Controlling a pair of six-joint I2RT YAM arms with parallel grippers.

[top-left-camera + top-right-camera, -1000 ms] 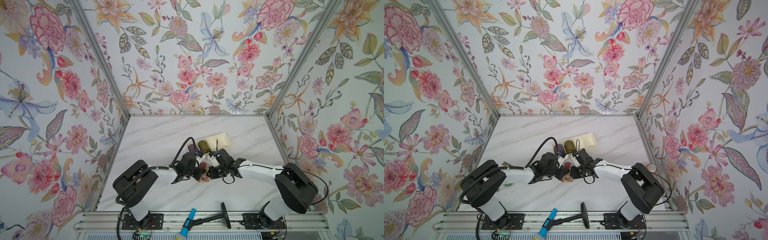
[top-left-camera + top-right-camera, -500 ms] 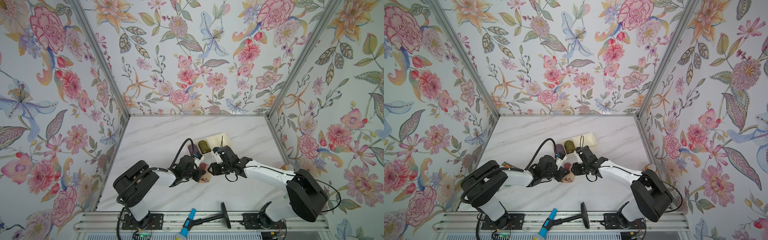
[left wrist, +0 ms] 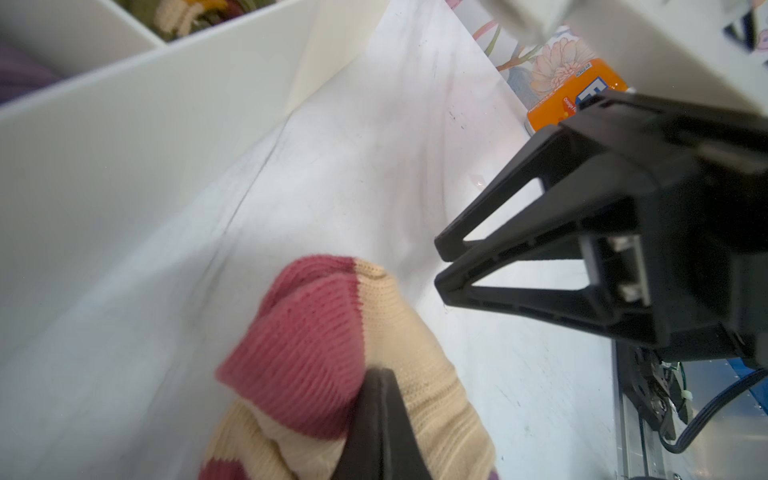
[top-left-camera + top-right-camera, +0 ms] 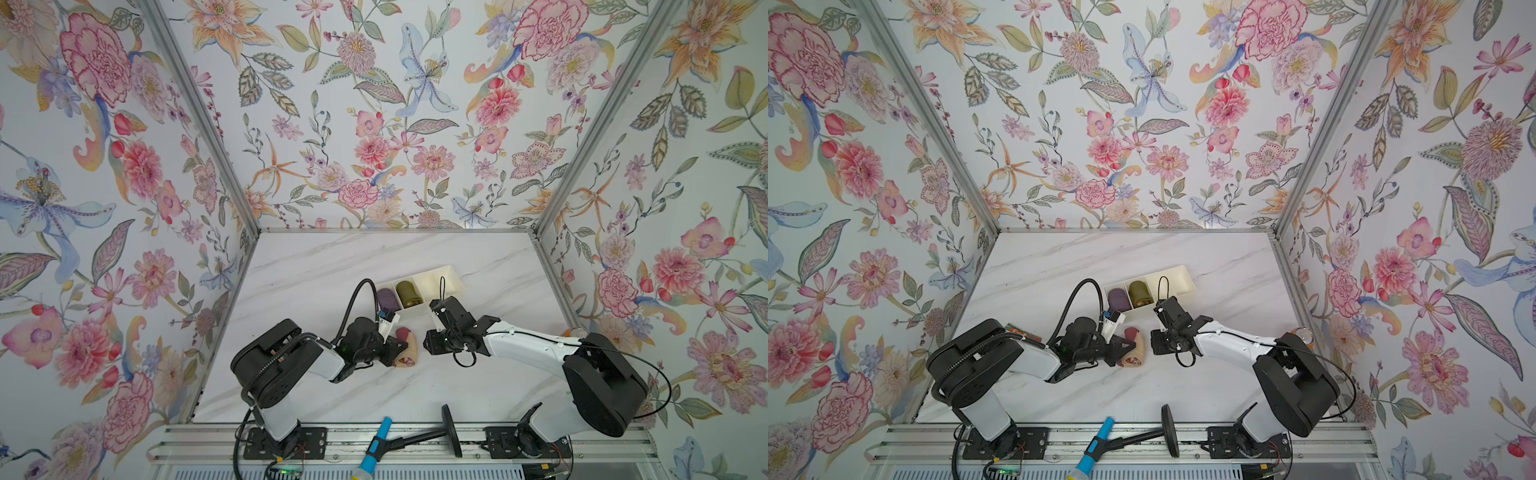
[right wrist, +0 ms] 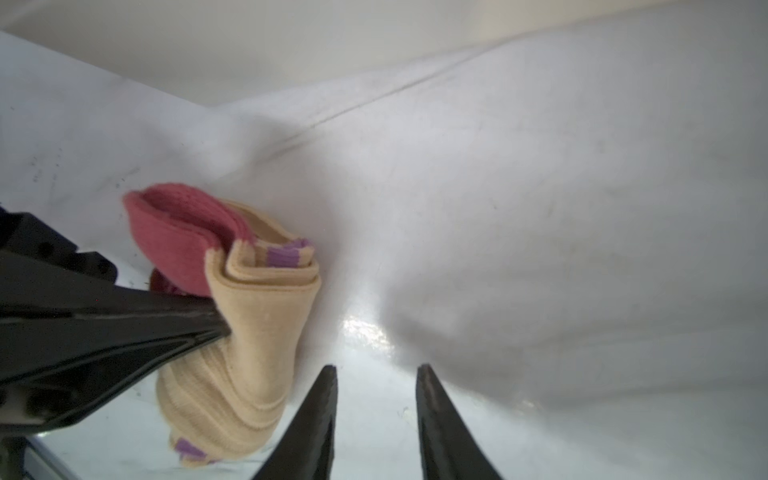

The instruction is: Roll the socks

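The socks lie as a peach-tan roll with a maroon end and purple stripes, on the marble table in front of the tray, seen in both top views. My left gripper is shut on the socks; its black fingers pinch the roll's middle. My right gripper stands just right of the roll, apart from it. Its jaws are open with only bare table between them. From the left wrist view the right gripper hangs beside the socks.
A white divided tray stands behind the grippers, holding a purple sock roll and an olive-green sock roll. An orange can stands by the right wall. A blue-handled tool lies on the front rail.
My right gripper has opened, let go of the socks and drawn back to the right. The left gripper keeps its hold on the roll.
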